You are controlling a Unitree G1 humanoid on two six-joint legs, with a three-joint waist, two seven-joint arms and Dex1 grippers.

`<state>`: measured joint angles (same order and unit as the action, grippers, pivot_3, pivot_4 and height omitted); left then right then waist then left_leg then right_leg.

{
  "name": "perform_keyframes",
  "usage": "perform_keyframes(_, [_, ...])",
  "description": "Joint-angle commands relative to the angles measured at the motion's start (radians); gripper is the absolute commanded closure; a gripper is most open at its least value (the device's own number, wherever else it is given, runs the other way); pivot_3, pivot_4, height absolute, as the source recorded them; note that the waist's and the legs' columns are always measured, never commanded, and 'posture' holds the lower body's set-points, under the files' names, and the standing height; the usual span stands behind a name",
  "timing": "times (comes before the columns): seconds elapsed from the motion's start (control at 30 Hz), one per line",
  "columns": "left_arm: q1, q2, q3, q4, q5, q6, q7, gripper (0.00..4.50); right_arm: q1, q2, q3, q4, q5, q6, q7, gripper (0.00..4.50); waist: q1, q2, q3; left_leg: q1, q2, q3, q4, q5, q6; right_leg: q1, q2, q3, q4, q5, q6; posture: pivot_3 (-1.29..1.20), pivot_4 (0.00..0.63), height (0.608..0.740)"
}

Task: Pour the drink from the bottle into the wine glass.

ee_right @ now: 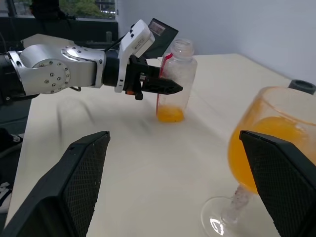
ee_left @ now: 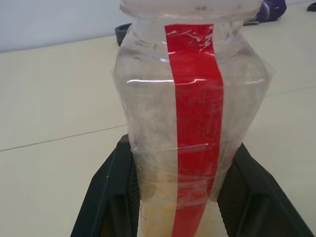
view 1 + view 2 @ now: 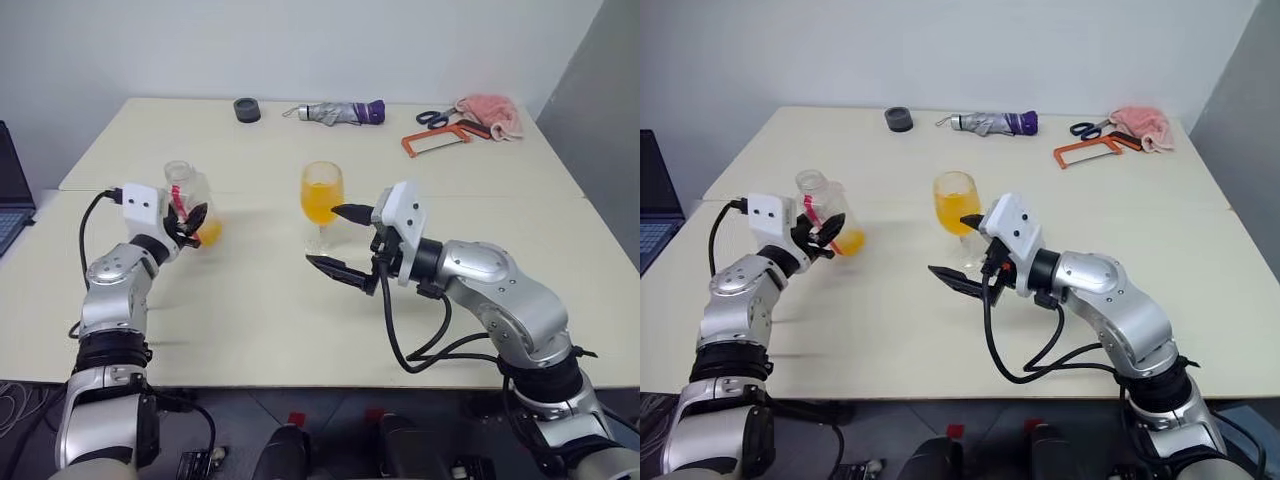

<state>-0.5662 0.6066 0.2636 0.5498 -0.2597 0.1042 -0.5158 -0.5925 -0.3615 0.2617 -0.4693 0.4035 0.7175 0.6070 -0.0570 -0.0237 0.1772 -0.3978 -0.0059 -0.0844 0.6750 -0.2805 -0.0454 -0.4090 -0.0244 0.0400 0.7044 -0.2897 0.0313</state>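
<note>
The bottle (image 3: 189, 192), clear with a red label strip and an uncapped neck, is upright at the table's left. A little orange drink (image 1: 170, 114) lies in its bottom. My left gripper (image 3: 190, 222) is shut on its lower body, with black fingers (image 2: 112, 197) on both sides. I cannot tell whether the bottle touches the table. The wine glass (image 3: 321, 195) stands mid-table, about half full of orange drink. My right gripper (image 3: 321, 236) is open at the glass, its fingers (image 1: 74, 177) spread wide, one by the bowl and one by the foot, not squeezing it.
Along the cream table's (image 3: 250, 320) far edge lie a black round object (image 3: 247, 110), a folded umbrella (image 3: 340, 112), scissors (image 3: 433, 118), an orange-framed saw (image 3: 435, 141) and a pink cloth (image 3: 492, 115). A laptop (image 3: 10, 195) sits past the left edge.
</note>
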Motion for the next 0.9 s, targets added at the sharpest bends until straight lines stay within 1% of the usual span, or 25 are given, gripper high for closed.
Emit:
perform_keyframes(0.03, [0.018,0.019,0.037,0.023,-0.013,-0.018,-0.015,2.83,-0.038,0.027,0.014,-0.001,-0.012,-0.012,-0.007,0.0,0.0,0.0,0.0,0.0,0.0,0.0,0.0,0.0,0.0,0.0,0.0,0.0,0.0,0.0,0.0,0.0,0.15,0.74])
perform_keyframes(0.13, [0.02,0.018,0.052,0.057,-0.029,-0.029,-0.04,2.83,-0.044,0.041,0.023,0.006,-0.018,-0.014,-0.003,0.0,0.0,0.0,0.0,0.001,0.0,0.0,0.001,0.0,0.001,0.0,0.0,0.0,0.002,0.0,0.0,0.0,0.15,0.74])
perform_keyframes(0.2, [0.019,0.02,0.064,0.076,-0.04,-0.035,-0.052,2.09,-0.046,0.047,0.027,0.008,-0.021,-0.014,-0.001,0.0,0.0,0.0,-0.001,0.001,0.0,0.0,0.001,0.0,0.001,0.0,0.0,0.0,0.002,0.0,0.0,0.0,0.15,0.74])
perform_keyframes(0.23, [0.02,0.021,0.068,0.076,-0.043,-0.037,-0.058,1.82,-0.045,0.048,0.028,0.007,-0.021,-0.013,0.001,0.0,0.0,0.0,-0.001,0.001,0.0,0.0,0.001,0.0,0.001,0.0,0.0,0.0,0.003,0.0,0.0,0.0,0.15,0.74])
perform_keyframes(0.4, [0.034,0.023,0.071,0.065,-0.041,-0.052,-0.075,0.16,-0.039,0.053,0.029,0.003,-0.023,-0.004,0.003,0.0,0.0,0.0,0.0,0.001,0.0,0.0,0.001,0.0,0.001,0.0,0.0,0.0,0.003,0.0,0.0,0.0,0.15,0.74])
perform_keyframes(0.43, [0.039,0.022,0.072,0.061,-0.042,-0.052,-0.075,0.02,-0.036,0.053,0.029,0.001,-0.023,-0.003,0.002,0.0,0.0,0.0,-0.001,0.0,0.0,0.0,0.001,0.0,0.001,0.0,0.0,0.0,0.003,0.0,0.0,0.0,0.15,0.74])
perform_keyframes(0.53, [0.068,0.016,0.066,0.027,-0.032,-0.059,-0.064,0.02,-0.009,0.047,0.033,-0.001,-0.029,-0.009,0.005,0.0,0.0,0.0,-0.001,0.001,0.0,0.0,0.001,0.0,0.001,0.0,0.0,0.0,0.003,0.0,0.0,0.0,0.15,0.74])
perform_keyframes(0.67, [0.143,0.01,0.059,-0.051,-0.016,-0.063,-0.044,0.02,0.107,0.017,0.048,0.014,-0.086,-0.123,0.008,0.0,0.001,0.0,-0.001,0.0,0.0,0.0,0.001,-0.001,0.001,0.0,-0.001,0.0,0.002,0.0,0.0,0.0,0.15,0.74])
perform_keyframes(0.8, [0.239,-0.006,0.069,-0.173,-0.028,-0.039,-0.022,0.02,0.258,0.052,0.01,0.106,-0.183,-0.335,-0.079,0.0,0.002,-0.001,-0.001,0.0,0.001,0.0,0.001,-0.001,0.001,0.0,-0.001,0.0,0.002,0.0,0.0,0.0,0.15,0.74])
perform_keyframes(0.9, [0.322,-0.029,0.079,-0.303,-0.019,-0.002,0.042,0.02,0.366,0.107,-0.063,0.174,-0.203,-0.439,-0.167,0.0,0.006,-0.001,-0.001,0.0,0.001,0.0,0.001,-0.001,0.001,0.0,-0.001,0.0,0.003,0.0,0.0,0.0,0.15,0.74])
